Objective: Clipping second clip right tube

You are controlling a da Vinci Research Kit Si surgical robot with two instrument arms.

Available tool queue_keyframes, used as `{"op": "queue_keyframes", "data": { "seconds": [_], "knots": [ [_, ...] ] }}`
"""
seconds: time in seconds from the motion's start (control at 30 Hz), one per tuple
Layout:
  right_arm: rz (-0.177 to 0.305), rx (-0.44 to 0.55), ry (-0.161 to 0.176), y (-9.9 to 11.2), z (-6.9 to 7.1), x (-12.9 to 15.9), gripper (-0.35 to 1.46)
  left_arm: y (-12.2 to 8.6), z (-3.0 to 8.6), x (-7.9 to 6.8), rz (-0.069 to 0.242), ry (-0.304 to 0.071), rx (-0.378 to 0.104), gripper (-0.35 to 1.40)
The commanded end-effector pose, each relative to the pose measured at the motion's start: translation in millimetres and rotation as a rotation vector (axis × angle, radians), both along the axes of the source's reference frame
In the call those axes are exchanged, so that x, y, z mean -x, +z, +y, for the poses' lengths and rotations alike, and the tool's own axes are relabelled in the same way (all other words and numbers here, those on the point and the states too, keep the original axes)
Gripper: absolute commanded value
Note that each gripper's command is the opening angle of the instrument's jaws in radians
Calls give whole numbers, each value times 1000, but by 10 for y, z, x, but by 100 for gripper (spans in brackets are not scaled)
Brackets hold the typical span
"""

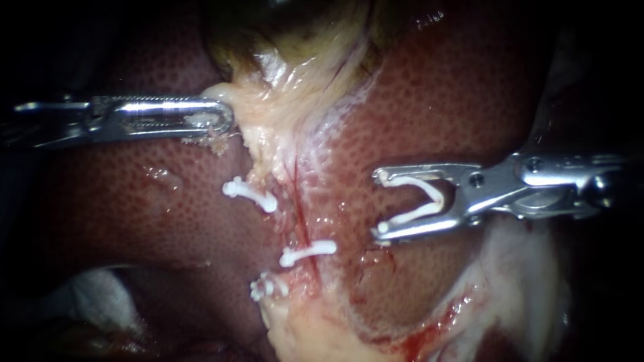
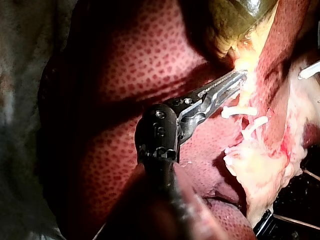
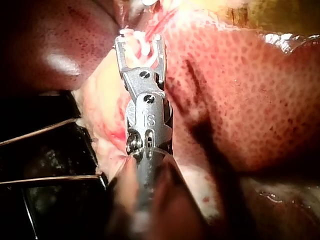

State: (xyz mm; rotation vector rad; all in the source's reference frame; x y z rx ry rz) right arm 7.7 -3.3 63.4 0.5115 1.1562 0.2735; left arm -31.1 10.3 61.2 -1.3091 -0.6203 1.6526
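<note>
Left end effector (image 1: 225, 119) pinches tissue (image 1: 268, 100) | right end effector (image 1: 380, 203) spread around open clip (image 1: 437, 196), short of tube (image 1: 303, 224) | risk: I catch liver (image 1: 436, 100) instead

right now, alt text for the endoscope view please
The right instrument holds an open white clip in its jaws over the liver, beside a pale tissue strip bearing three closed clips. The left instrument grips that tissue higher up.

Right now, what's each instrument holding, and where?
The right instrument holds an open white clip by both its legs; the left instrument grips pale tissue below the gallbladder.
</note>
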Motion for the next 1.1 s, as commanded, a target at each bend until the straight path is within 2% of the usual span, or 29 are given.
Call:
{"op": "queue_keyframes", "data": {
  "seconds": [0.03, 0.33, 0.5, 0.63, 0.73, 0.97, 1.1],
  "knots": [
    [-12, -9, -5, 11, -4, -7, 49, -1, 0, 0, 0, 0, 0, -35],
    [-63, -76, -38, 92, -39, -63, 49, -2, -2, 2, 1, -2, 1, -35],
    [-72, -114, -45, 124, -47, -82, 49, -3, -3, 3, 2, -3, 1, -35],
    [-71, -144, -55, 134, -53, -89, 49, -3, -3, 4, 3, -4, 1, -35],
    [-68, -178, -77, 135, -60, -93, 49, -2, -4, 5, 3, -4, 2, -35],
    [-19, -252, -132, 132, -67, -103, 45, -2, -5, 7, 4, -6, 3, -35],
    [-4, -273, -118, 134, -65, -106, 43, -2, -5, 7, 7, -8, 3, -35]
  ]
}}
